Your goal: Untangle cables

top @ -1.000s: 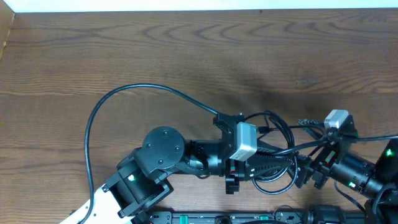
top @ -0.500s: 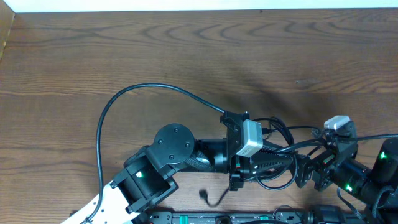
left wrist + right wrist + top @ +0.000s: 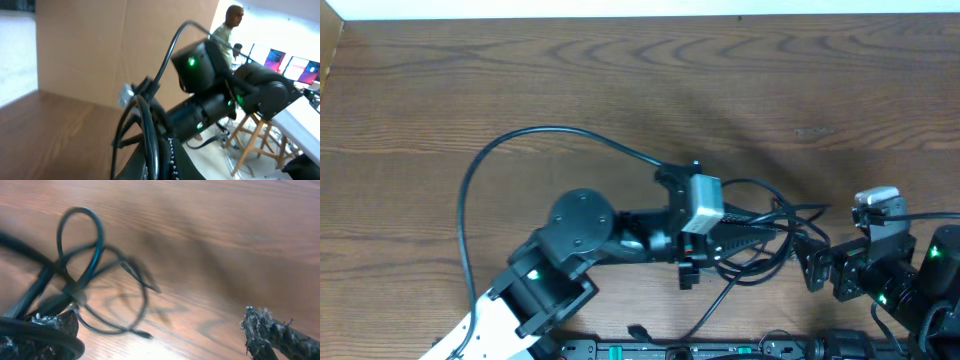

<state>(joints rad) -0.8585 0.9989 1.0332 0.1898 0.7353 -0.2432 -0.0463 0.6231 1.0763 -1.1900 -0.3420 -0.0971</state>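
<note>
Item: thin black cords with small plug ends (image 3: pixel 76 296), looped together.
Location: toward the near edge of the brown wood-grain bench (image 3: pixel 620 80), right of centre, between the two claws.
Condition: several overlapping loops, tangled. One loose end trails toward the near edge. Shadows of the loops fall on the wood.
Left claw (image 3: pixel 775 236): clenched on the cords, pointing toward the right arm. In the wrist view the cords run across its tip.
Right claw (image 3: pixel 157 317): released, spread wide, nothing between. The loops sit just beside one of its fingers (image 3: pixel 45 325).
Also present: thick black arm cable (image 3: pixel 550 129) arching over the bench's left half, and a tan cardboard panel (image 3: pixel 75 45) standing beyond the bench.
</note>
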